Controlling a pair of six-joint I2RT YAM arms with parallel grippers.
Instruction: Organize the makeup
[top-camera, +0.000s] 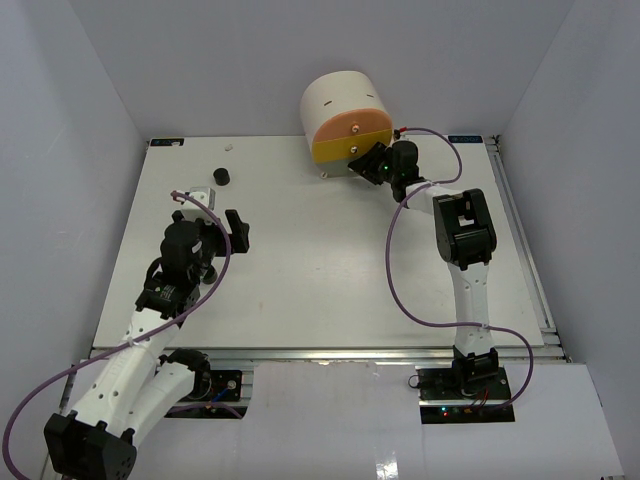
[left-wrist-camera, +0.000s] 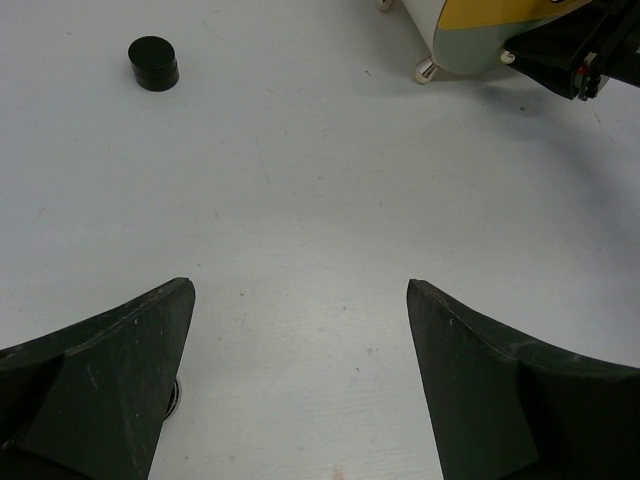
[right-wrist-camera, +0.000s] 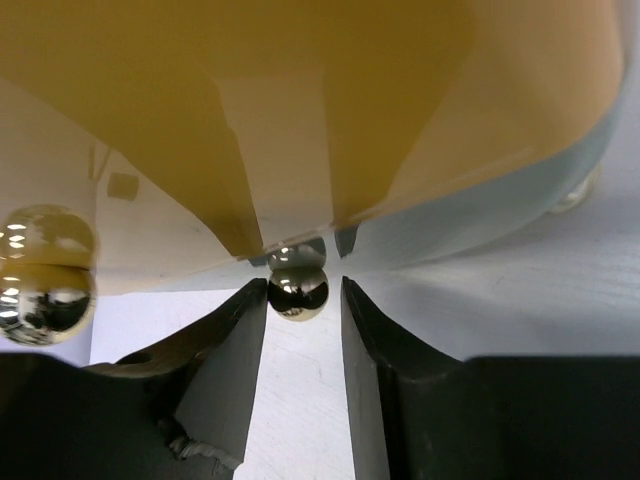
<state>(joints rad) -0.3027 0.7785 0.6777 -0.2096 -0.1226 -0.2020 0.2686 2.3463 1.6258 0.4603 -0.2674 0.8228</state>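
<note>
One small black jar of the makeup stands on the white table, far left in the left wrist view. My left gripper hovers open over bare table, well short of the jar. My right gripper is at the front of the cream cylindrical box. Its jaws stand narrow around the shiny metal knob of the grey-green bottom drawer. The left fingertip touches the knob, and a thin gap shows on the other side. Another small dark jar shows, partly hidden behind my left gripper's left finger.
The box has orange and yellow drawer fronts and small round feet. A second metal knob shows at the left. A tiny white thing lies near the back edge. Purple cables loop from both arms.
</note>
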